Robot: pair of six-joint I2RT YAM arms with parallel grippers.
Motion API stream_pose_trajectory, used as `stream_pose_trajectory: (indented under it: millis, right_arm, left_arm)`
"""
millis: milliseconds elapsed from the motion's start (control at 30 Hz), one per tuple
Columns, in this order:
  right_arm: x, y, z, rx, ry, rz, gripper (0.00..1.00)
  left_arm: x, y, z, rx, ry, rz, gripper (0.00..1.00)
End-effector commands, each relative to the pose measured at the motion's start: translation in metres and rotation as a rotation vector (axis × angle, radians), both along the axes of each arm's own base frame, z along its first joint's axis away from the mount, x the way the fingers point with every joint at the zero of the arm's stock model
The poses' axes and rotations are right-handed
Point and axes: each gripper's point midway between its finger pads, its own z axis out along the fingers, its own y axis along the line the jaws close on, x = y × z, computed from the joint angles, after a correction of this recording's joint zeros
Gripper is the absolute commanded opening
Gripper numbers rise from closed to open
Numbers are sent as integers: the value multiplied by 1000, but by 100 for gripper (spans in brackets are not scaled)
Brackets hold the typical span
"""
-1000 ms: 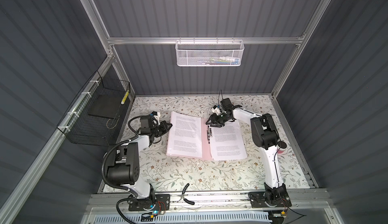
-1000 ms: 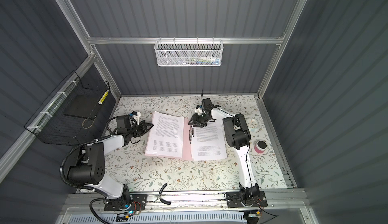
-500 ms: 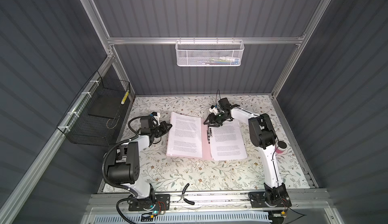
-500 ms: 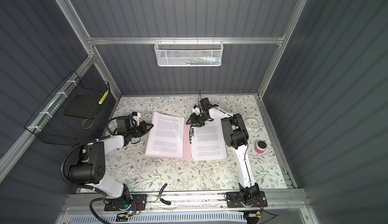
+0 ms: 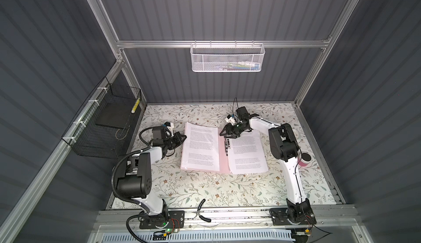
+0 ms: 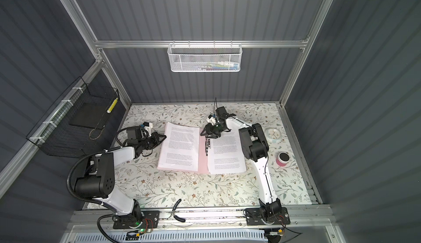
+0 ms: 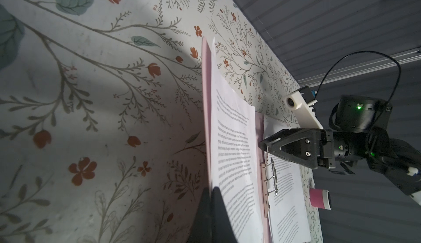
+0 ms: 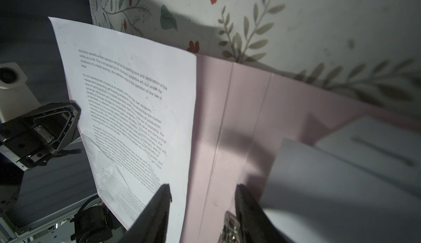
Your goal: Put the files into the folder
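Presently, folder (image 5: 222, 162): pale pink, lying open in the middle of the floral bench (image 5: 227, 189), seen in both top views (image 6: 202, 159).
Files: printed white sheets in two lots, one (image 5: 200, 148) on the left cover and one (image 5: 247, 153) on the right cover, with the pink spine bare between them.
Clip (image 5: 226, 147): silver, running along the spine at the inner edge of the right-hand sheets; the left wrist view shows it clearly (image 7: 271, 180).
Left hand (image 5: 183, 137): fingers pressed together, pinching the outer edge of the left sheets and the cover beneath them (image 7: 210, 190). From the right wrist view that edge looks raised off the bench.
Right hand (image 5: 227, 137): fingers partly spread with nothing between them, poised over the far end of the spine; one fingertip (image 8: 241, 191) sits just beside the clip.
Pink cup (image 5: 304, 159): on the bench beyond the right arm, well apart from the folder.
Pliers (image 5: 201, 212): lying at the bench's front rail, between the two arm bases.
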Motion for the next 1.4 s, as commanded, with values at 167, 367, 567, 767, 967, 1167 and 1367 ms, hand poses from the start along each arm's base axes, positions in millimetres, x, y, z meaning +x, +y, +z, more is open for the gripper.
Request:
stream_pose_trajectory:
  millis: [167, 367, 567, 767, 967, 1167, 1367]
  right_arm:
    - [-8, 15, 44, 54, -83, 62, 49]
    - [-23, 19, 52, 57, -88, 81, 49]
    - [-53, 22, 51, 44, -81, 111, 49]
    - [-78, 16, 51, 34, -84, 86, 49]
    - [-69, -1, 92, -25, -190, -31, 49]
    - [-79, -20, 116, -64, -230, -104, 47]
    - [-102, -48, 108, -139, -230, -155, 47]
  left_arm:
    - [-1, -1, -4, 15, -4, -13, 0]
    - [0, -1, -5, 13, -3, -12, 0]
    - [0, -2, -6, 3, -2, -14, 0]
    - [0, -4, -5, -16, -4, -14, 0]
    - [-2, -4, -7, -23, 3, -9, 0]
    - [-5, -3, 1, -9, -8, -6, 0]
    - [-6, 0, 8, 14, -21, 1, 0]
